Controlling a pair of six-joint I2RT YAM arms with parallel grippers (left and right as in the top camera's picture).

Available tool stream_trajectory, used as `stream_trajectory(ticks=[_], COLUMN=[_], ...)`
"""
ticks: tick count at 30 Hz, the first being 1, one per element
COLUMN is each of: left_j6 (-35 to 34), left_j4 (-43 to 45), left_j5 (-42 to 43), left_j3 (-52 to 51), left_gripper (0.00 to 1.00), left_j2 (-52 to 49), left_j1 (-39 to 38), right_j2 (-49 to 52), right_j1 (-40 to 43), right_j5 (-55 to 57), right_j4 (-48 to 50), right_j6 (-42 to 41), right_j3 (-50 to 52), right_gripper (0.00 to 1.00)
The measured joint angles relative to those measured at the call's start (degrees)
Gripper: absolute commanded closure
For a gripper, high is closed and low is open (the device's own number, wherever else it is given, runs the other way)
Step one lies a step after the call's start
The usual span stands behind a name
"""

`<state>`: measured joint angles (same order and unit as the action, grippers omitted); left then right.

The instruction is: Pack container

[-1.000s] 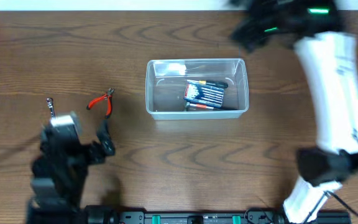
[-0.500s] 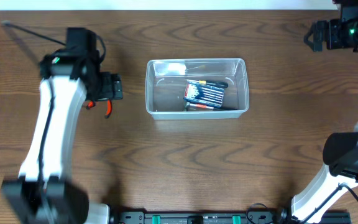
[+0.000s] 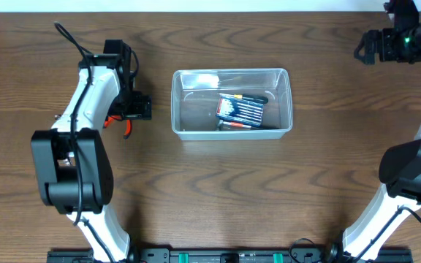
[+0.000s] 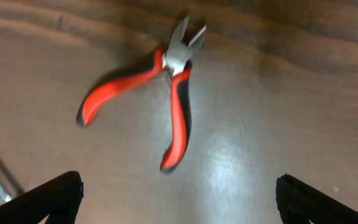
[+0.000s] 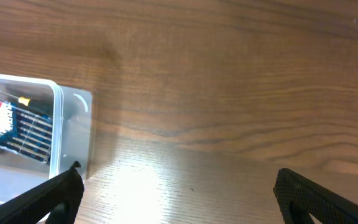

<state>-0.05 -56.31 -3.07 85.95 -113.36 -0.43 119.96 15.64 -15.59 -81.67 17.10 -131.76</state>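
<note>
On a dark wood-grain surface point(image 3: 210, 197), the clear container point(image 3: 230, 71) sits at centre, its long side running across the overhead view, between two white-and-black arms. Inside it, toward the right half, lies a dark blue pack point(image 3: 241, 109) of thin striped tools. A pale patch on the container's far-left wall is glare. The left gripper point(image 3: 134, 107) hovers just left of the container, over red-handled pliers point(image 4: 173, 93). Its fingers point(image 4: 55, 196) are spread wide and touch nothing; the pliers lie flat on the surface, handles splayed. The right gripper point(image 3: 366, 48) hangs near the far right corner, well apart from the container, its fingers point(image 5: 316, 193) likewise spread and empty. Its wrist camera catches one end of the container and the pack.
</note>
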Motion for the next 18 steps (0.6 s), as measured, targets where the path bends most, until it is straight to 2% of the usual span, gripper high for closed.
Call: stream_trajectory(ticks=[13, 18], left_j6=[2.0, 2.3], left_j4=[6.3, 7.6], left_j5=[1.6, 3.1], left_j3=[-0.5, -3.9], left_gripper=[0.02, 0.02], left_j2=[-2.6, -2.6], left_j1=[0.9, 2.6], right_j2=[0.0, 0.0], right_j1=[0.0, 0.0], right_j5=[0.6, 0.7], right_j4=[0.0, -0.1], right_j6=[0.0, 0.0], right_j3=[0.0, 0.0], right_gripper=[0.01, 0.01])
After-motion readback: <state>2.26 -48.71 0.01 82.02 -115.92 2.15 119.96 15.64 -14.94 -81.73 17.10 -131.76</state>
